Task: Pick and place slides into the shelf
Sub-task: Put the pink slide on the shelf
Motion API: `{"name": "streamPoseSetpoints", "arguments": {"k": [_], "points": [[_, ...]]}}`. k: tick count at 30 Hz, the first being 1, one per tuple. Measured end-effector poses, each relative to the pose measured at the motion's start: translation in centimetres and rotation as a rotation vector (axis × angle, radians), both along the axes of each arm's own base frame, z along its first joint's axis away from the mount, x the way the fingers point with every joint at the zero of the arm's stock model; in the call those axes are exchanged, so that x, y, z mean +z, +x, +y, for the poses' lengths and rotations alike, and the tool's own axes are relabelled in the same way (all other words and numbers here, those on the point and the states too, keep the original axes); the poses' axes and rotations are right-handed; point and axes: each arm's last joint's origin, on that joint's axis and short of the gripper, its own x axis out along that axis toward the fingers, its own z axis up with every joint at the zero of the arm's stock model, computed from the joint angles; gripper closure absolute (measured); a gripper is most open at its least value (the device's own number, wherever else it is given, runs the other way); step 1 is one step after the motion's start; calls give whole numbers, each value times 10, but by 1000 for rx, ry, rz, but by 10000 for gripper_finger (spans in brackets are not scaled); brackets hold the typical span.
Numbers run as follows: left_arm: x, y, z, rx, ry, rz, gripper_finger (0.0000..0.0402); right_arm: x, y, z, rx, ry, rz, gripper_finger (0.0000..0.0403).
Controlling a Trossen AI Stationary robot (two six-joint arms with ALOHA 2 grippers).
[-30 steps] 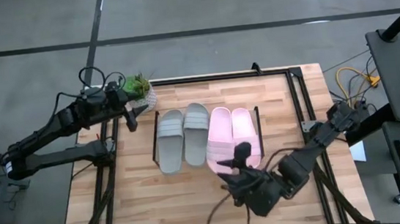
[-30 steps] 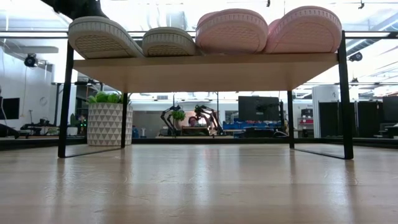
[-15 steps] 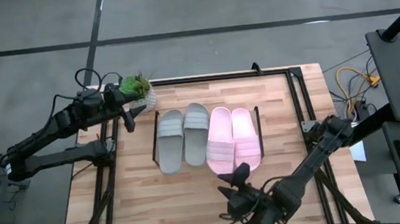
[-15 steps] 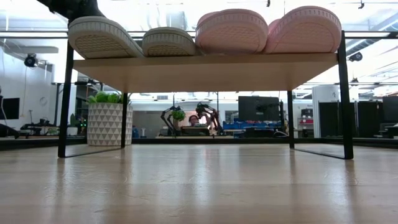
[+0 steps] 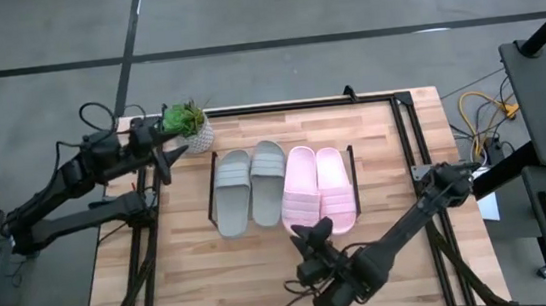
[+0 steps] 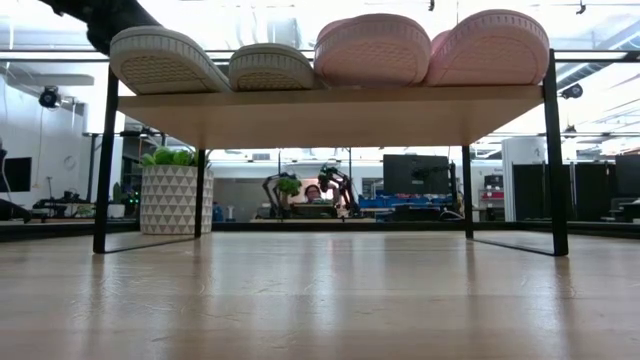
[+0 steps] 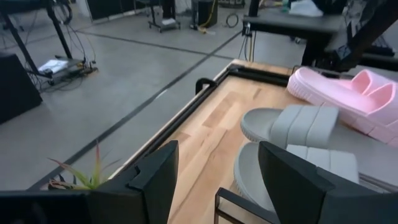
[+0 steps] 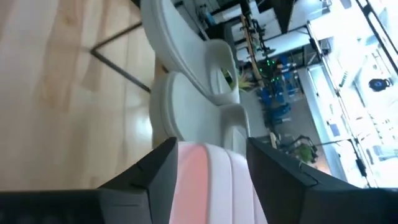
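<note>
All the slides lie side by side on the shelf [image 5: 211, 211], soles on its wooden board [image 6: 330, 115]: two grey slides [image 5: 251, 187] on the left, two pink slides [image 5: 318, 189] on the right. My right gripper [image 5: 313, 234] is open just off the near end of the pink slides [image 8: 199, 177], which show beyond its fingers. My left gripper [image 5: 166, 155] is open at the table's far left corner, beside the potted plant [image 5: 188, 121]. It faces the grey slides [image 7: 298, 134], with nothing between its fingers.
The potted plant [image 6: 170, 195] stands at the far left, behind the shelf's left legs. A black frame [image 5: 406, 130] runs along the table's far and right edges. Bare wood [image 5: 225, 278] lies between the shelf and the near edge.
My right gripper has drawn back from over the pink slides toward the table's near edge, sinking and rolling as it went. My left gripper has pulled back a little toward the table's left edge. The slides have stayed put.
</note>
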Motion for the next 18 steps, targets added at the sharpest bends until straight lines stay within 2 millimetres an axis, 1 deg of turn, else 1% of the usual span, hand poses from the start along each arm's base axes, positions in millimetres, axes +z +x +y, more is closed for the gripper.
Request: {"name": "streamPoseSetpoints", "arguments": {"k": [4,7,14,18], "points": [[1,-4,-2,0,7,-16,195,-2,6,-14,-19,26,55,227],[2,-6,-3,0,9,-23,195,-4,7,-21,-35,18,87,226],[2,-11,-5,3,-4,-47,195,-6,0,-30,-73,-23,146,226],[3,-13,-7,-11,-11,-67,195,-7,-1,-33,-85,-28,156,234]]}}
